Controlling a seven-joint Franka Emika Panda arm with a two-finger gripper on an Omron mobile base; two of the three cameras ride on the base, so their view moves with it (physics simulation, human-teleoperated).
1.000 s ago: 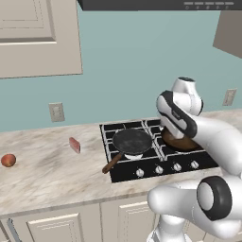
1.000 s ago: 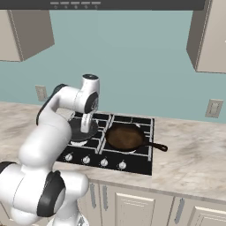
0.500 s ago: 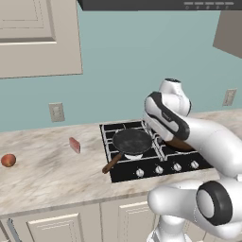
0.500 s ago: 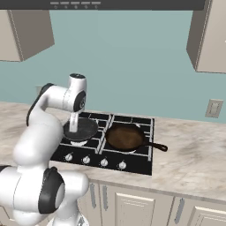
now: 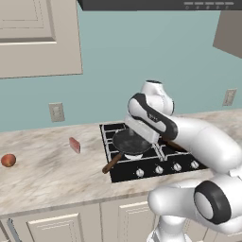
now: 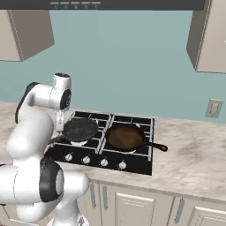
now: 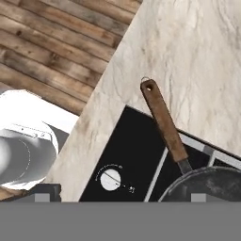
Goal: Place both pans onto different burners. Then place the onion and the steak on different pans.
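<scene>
Going left to right in the left base view, the onion (image 5: pixel 8 160) sits far out at the left edge of the tabletop (image 5: pixel 52 175), the steak (image 5: pixel 74 144) lies nearer, just short of the cooktop (image 5: pixel 152 160), and then comes the black pan (image 5: pixel 131 142) on the front-left burner with the pincer (image 5: pixel 140 132) hanging high above the cooktop's front, on the pan's near side. So both food items lie off to the left of the pincer, well apart from it, the steak the closer of the two; its long axis runs roughly front to back across the tabletop. The pincer is released, jaws wide and holding nothing. The black pan's wooden handle (image 5: pixel 113 163) points out diagonally over the cooktop's front-left corner toward the bare stone between steak and stove, which I judge the one thing a low sweep leftward could clip. In the right base view the reddish-brown pan (image 6: pixel 124 137) rests on the burner beside it, its handle pointing right, away from the route. Both pans look placed; the food is not yet moved.
</scene>
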